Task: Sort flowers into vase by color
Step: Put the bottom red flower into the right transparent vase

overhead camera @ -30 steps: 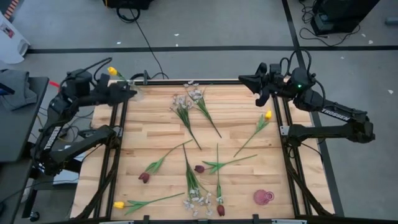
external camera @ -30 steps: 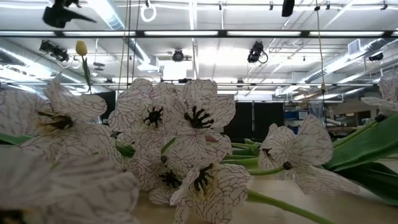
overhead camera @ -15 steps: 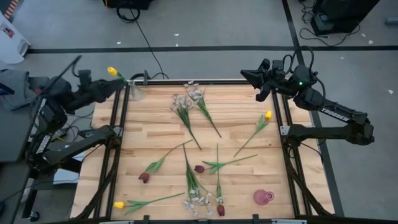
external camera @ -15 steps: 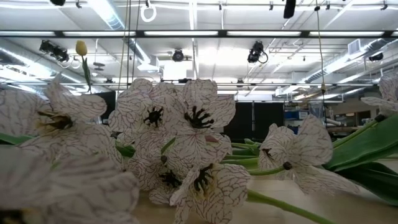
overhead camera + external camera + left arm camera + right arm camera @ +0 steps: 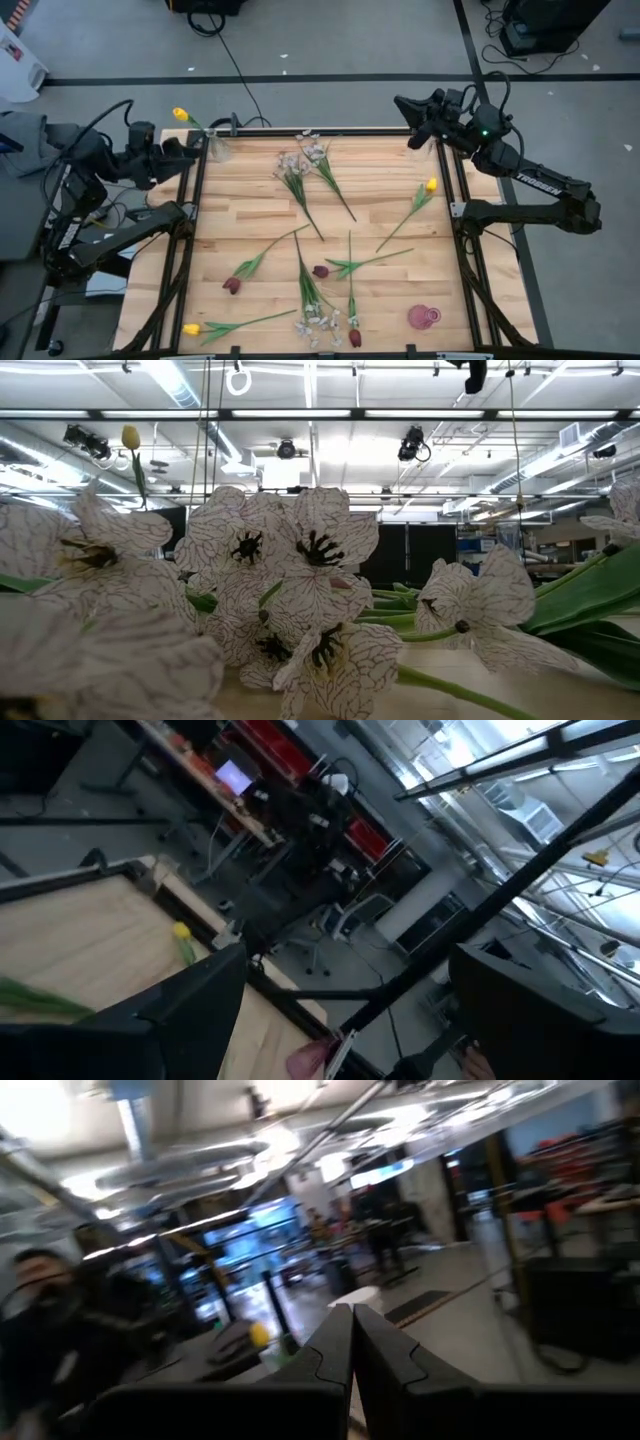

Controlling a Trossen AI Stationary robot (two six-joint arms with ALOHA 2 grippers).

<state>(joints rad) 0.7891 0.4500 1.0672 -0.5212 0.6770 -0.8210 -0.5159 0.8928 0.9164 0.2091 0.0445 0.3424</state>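
A yellow tulip stands upright in a clear vase at the table's far left corner; the low view shows it too. My left gripper hangs open just left of that vase, holding nothing. My right gripper is shut and empty, raised over the far right corner. On the table lie whitish sprays, a yellow tulip, dark red tulips, and another yellow tulip.
A small pink vase stands near the front right corner. A whitish spray and a dark red tulip lie at the near edge, and the spray's blossoms fill the low view. Black frame rails run along both table sides.
My left gripper has drawn back from the clear vase toward the table's left edge, rolling as it went, and stays open. The yellow tulip stays upright in the vase. My right gripper has swung its tips toward the far edge.
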